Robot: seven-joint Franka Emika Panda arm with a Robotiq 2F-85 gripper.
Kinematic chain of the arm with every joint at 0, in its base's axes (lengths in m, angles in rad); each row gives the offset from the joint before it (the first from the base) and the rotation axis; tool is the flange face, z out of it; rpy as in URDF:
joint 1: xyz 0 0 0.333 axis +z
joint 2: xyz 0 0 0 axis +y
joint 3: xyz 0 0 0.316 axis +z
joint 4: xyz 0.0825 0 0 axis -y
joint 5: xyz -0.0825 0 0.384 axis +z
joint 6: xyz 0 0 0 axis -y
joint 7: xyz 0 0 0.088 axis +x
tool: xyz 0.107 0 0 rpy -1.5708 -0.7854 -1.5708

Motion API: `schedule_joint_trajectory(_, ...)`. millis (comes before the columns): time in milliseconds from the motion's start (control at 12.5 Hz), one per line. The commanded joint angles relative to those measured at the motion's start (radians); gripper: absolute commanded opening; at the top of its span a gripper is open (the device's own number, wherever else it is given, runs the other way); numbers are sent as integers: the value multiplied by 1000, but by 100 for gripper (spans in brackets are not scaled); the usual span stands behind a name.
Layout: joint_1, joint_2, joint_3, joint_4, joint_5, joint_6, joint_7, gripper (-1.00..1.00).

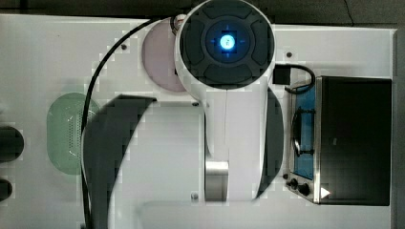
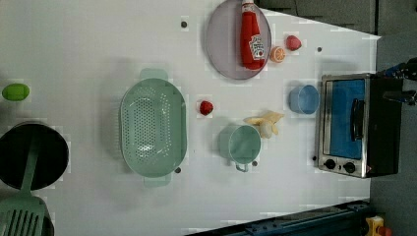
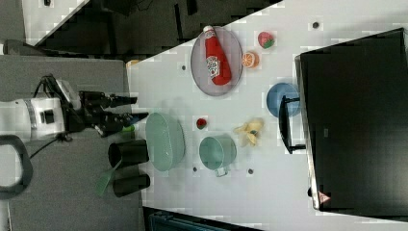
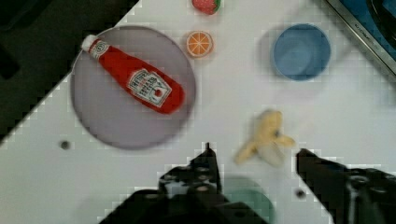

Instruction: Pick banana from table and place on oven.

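The banana (image 2: 265, 123) is a pale-yellow peeled piece lying on the white table (image 2: 74, 49) between a green cup (image 2: 243, 145) and a blue cup (image 2: 303, 99). In the right view the banana (image 3: 250, 131) lies just off the oven's handle. The oven (image 2: 354, 125) stands at the left view's right, its black top (image 3: 353, 120) bare. My gripper (image 4: 257, 156) is open and holds nothing. In the wrist view the banana (image 4: 266, 137) lies below it, near the gap between the fingertips. In the right view the gripper (image 3: 139, 108) hangs well above the table.
A grey plate (image 2: 221, 54) holds a ketchup bottle (image 2: 252, 37). An orange slice (image 2: 278, 54) and a strawberry (image 2: 293, 43) lie beside it, another strawberry (image 2: 206, 107) by the green colander (image 2: 153, 128). A black pot (image 2: 32, 155) sits at the left view's left.
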Motion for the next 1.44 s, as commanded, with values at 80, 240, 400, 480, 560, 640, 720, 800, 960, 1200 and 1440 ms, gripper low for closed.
schedule_joint_trajectory(80,-43,-438,1,-346,1,-127,63,58)
schedule_joint_trajectory(240,-43,-437,1,-347,1,-127,63,99)
schedule_joint_trajectory(400,-43,-432,1,-351,1,-126,63,100)
schedule_joint_trajectory(480,-43,-424,1,-355,1,-115,63,100)
schedule_joint_trajectory(560,-43,-411,1,-362,1,-91,63,100)
schedule_joint_trajectory(640,-43,-393,1,-374,1,-57,63,100)
schedule_joint_trajectory(720,-43,-371,1,-390,1,-16,63,100)
schedule_joint_trajectory(800,-42,-345,1,-410,1,29,63,100)
schedule_joint_trajectory(960,-42,-282,1,-457,1,133,63,100)
schedule_joint_trajectory(1200,-42,-178,1,-528,1,314,63,100)
schedule_joint_trajectory(1440,-42,-62,1,-591,1,494,63,100)
